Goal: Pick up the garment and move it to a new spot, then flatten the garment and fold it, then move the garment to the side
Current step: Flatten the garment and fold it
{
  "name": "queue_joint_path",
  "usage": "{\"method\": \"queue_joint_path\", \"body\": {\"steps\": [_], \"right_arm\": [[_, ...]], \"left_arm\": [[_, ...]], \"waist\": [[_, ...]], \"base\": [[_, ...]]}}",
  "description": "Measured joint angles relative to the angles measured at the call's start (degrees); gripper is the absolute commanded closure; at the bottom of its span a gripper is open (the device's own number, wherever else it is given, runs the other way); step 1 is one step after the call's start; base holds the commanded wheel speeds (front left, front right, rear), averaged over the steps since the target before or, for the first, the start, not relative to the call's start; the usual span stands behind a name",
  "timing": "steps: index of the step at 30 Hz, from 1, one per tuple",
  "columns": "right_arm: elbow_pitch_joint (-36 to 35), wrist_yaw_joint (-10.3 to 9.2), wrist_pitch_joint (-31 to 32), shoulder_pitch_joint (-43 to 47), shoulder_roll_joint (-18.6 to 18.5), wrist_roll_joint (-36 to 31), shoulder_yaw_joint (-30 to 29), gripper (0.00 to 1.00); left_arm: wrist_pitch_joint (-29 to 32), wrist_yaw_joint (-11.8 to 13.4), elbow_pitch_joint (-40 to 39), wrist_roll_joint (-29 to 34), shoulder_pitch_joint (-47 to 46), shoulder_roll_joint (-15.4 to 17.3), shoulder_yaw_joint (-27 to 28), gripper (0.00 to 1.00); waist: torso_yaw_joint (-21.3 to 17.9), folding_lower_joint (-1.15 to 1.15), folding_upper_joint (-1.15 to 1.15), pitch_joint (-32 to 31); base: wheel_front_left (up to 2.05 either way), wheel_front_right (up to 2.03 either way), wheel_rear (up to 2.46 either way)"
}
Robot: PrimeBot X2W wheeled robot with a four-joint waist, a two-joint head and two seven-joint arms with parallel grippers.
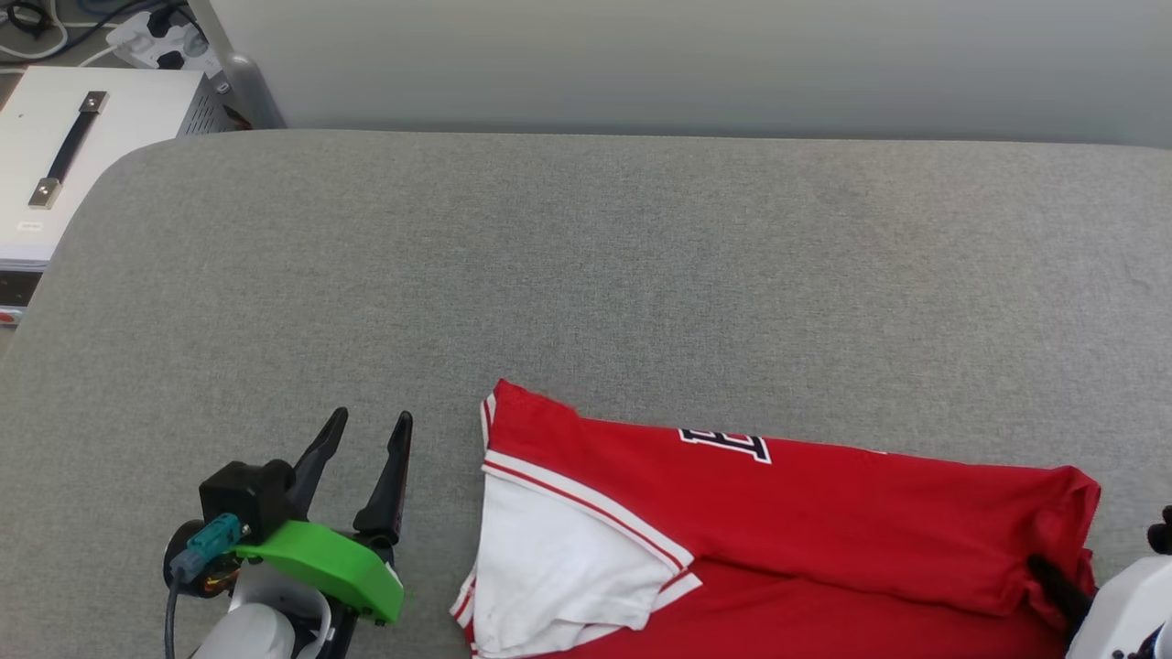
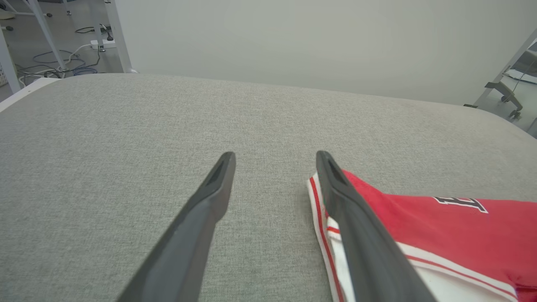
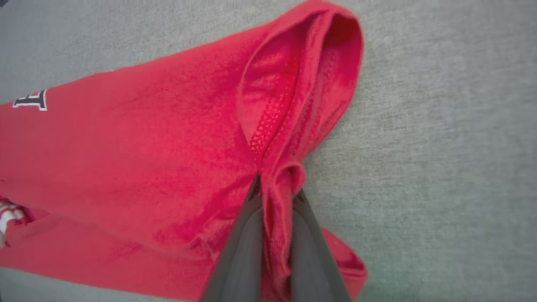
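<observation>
Right pincer (image 3: 275,191) clamped on garment (image 3: 147,147) edge; thin, floppy, so I'd grip seams. Left pincer (image 1: 372,419) apart.

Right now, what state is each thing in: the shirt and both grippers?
Shirt: folded over, lying on the grey surface, right end pinched.
Left gripper: open, empty, beside the shirt's sleeve end.
Right gripper: shut on the shirt's red edge.

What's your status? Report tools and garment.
Right tool shut on garment, right edge. Left tool open, beside white sleeve, apart. No obstruction seen.
</observation>
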Motion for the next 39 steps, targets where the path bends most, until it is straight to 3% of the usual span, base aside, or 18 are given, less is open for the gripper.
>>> {"method": "queue_joint_path", "body": {"steps": [12,24,31,39], "right_arm": [[4.2,-0.03,-2.1,-0.6,-5.1,-1.7,-4.1,1.0],[-8.8,-0.1,4.4,3.3,-4.3,-1.5,-1.6,1.0],[-18.6,-0.1,11.5,6.1,2.0,-1.7,-2.2,1.0],[-24.4,-0.11,18.2,6.2,15.4,-3.3,-2.1,1.0]], "left_arm": [[0.0,-0.1,0.8,0.0,0.1,-0.4,-0.5,0.0],[0.0,-0.5,2.2,0.0,1.9,-1.6,-1.8,0.0],[0.0,-0.5,2.2,-0.1,2.9,-2.0,-1.5,0.0],[0.0,-0.5,2.0,-0.2,3.5,-2.0,-0.2,0.0]], "waist": [[-0.5,0.0,0.0,-2.2],[-0.1,0.0,0.0,-7.2],[1.5,0.0,0.0,-9.1],[4.1,0.0,0.0,-9.3]], "base": [[0.0,0.0,0.0],[0.0,0.0,0.0],[0.0,0.0,0.0],[0.0,0.0,0.0]]}}
